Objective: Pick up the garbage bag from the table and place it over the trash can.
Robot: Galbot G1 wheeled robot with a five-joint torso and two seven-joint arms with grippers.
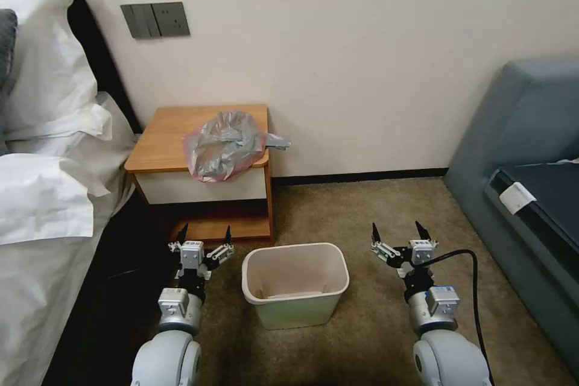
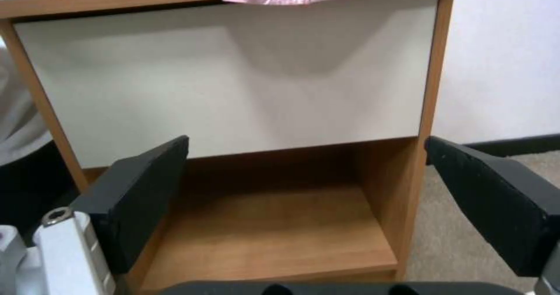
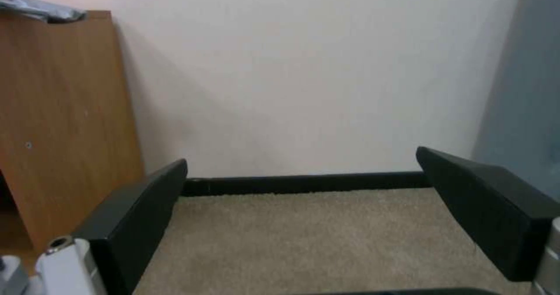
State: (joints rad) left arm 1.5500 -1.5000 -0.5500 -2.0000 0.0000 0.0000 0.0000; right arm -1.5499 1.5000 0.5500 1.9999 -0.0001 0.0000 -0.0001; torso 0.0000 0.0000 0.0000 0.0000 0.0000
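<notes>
Plastic film is lying crumpled on the nightstand [image 1: 169, 142]: the garbage bag [image 1: 224, 145], grey with a pinkish-red edge, is sitting at the front right of the wood top, drooping a little over the front lip above the white drawer front [image 2: 233, 76] and poking past the side nearest the wall corner. That overhang is probably giving a finger somewhere to get under the thin film.

Below, the cream trash can [image 1: 295, 283] is standing upright on the carpet [image 1: 374, 325], mouth open, just in front of the nightstand and between the two arms, so a lifted bag would have little way to travel.

Both arms are hovering low with nothing in them. The left gripper [image 1: 204, 238] is facing the nightstand's lower shelf [image 2: 274, 233], fingers spread wide. The right gripper [image 1: 398, 234] is pointing at the bare wall and skirting board [image 3: 303, 183], fingers likewise apart, well clear of the bag.

No brand, label or writing is readable on anything I can make out.
</notes>
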